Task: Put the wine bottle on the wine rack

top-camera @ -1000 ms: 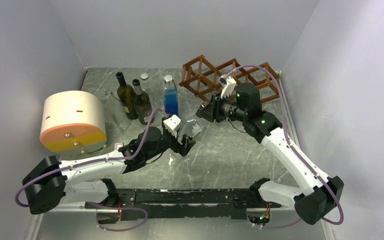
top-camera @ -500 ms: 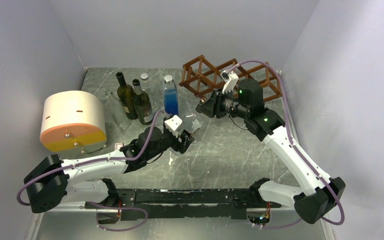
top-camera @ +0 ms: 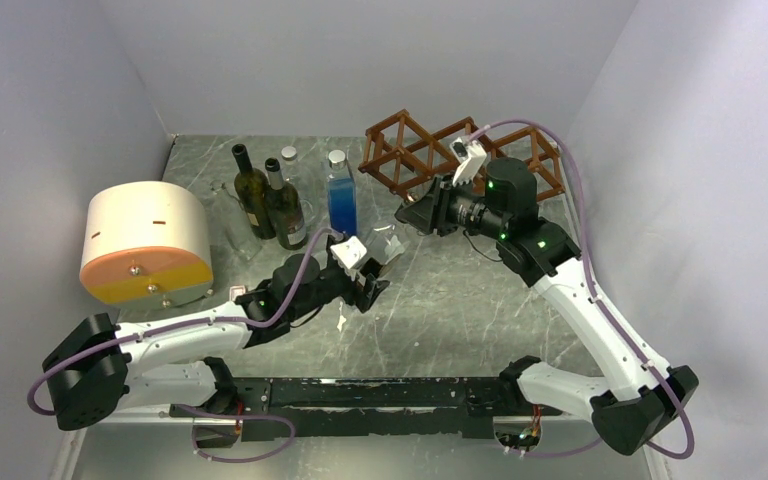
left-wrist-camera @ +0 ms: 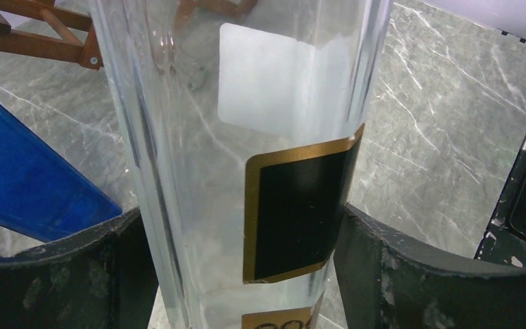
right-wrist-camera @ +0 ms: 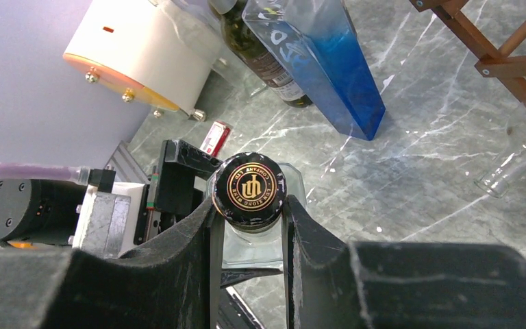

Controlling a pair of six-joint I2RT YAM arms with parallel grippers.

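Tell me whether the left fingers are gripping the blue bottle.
No: the left wrist view shows the left fingers closing around the clear wine bottle with the black-and-gold label; the blue bottle stands beside it.

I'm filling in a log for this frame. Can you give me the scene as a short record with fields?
held: clear bottle, gripped by the right claw
left claw: closing around the bottle's body
right claw: shut on its black cap
rack: far side, behind the right claw; no bottle seen in it
standing left of rack: blue bottle, dark bottles
far left: white-and-orange drum
task state: clear bottle not yet on rack
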